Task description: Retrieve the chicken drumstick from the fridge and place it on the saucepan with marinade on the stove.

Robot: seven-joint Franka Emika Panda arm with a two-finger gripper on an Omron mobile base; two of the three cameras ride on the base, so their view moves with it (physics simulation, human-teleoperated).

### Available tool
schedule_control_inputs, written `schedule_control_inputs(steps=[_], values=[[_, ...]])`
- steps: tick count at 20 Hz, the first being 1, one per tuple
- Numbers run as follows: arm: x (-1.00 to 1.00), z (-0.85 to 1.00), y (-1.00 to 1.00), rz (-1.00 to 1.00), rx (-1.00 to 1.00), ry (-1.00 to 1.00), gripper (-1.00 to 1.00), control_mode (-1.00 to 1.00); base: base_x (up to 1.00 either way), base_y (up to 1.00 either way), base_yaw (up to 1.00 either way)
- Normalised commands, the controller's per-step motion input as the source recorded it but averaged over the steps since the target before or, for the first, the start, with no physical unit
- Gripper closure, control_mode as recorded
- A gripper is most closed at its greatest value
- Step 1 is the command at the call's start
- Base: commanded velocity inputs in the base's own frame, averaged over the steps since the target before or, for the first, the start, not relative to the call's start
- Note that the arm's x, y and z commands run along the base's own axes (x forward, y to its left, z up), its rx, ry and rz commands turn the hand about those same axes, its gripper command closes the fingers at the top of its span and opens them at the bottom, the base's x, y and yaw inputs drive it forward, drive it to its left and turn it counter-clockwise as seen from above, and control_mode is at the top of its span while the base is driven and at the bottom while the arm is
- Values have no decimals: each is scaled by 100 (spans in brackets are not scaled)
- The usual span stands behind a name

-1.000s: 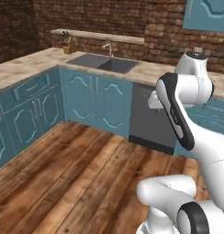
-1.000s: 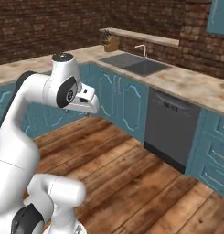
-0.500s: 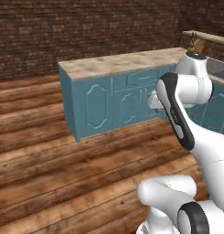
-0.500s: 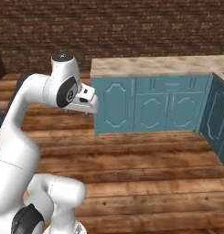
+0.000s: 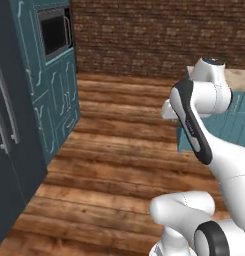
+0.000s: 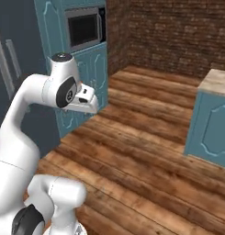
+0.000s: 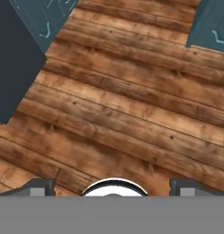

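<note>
Hand view: the claw (image 7: pixel 112 185) points down at the floor (image 7: pixel 131 114), its two dark fingertips (image 7: pixel 39 186) standing far apart at the lower corners, jaws open and holding nothing. Below it lie brown wooden planks running across the frame. The slate-grey fridge (image 7: pixel 13 64) fills the upper left corner, with a teal cabinet (image 7: pixel 45 16) beside it and a second teal unit (image 7: pixel 211 25) at the upper right.

Left base view: the white arm (image 5: pixel 199 120) is folded high at the right. The fridge (image 5: pixel 11 140) stands at the left edge, doors closed, with long vertical handles (image 5: pixel 9 107). Next to it is a tall teal cabinet (image 5: pixel 56 100) housing a microwave (image 5: pixel 54 32). A brick wall (image 5: pixel 159 35) closes the back.

Right base view: the arm (image 6: pixel 49 96) rises at the left, in front of the fridge (image 6: pixel 15 59) and the microwave (image 6: pixel 86 27). A teal counter (image 6: pixel 212 121) with a pale top stands at the right.

The drumstick cannot be seen with the fridge closed.
</note>
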Motion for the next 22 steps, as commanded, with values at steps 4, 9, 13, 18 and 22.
schedule_control_inputs(steps=[4,9,13,18,22], values=[[0,0,0,0,0,0,-100,100,30,-6,67],[0,0,0,0,0,0,-100,100,82,-1,75],[0,0,0,0,0,0,-100,100,100,-6,71],[0,0,0,0,0,0,-100,100,100,-3,54],[0,0,0,0,0,0,-100,100,100,-30,21]])
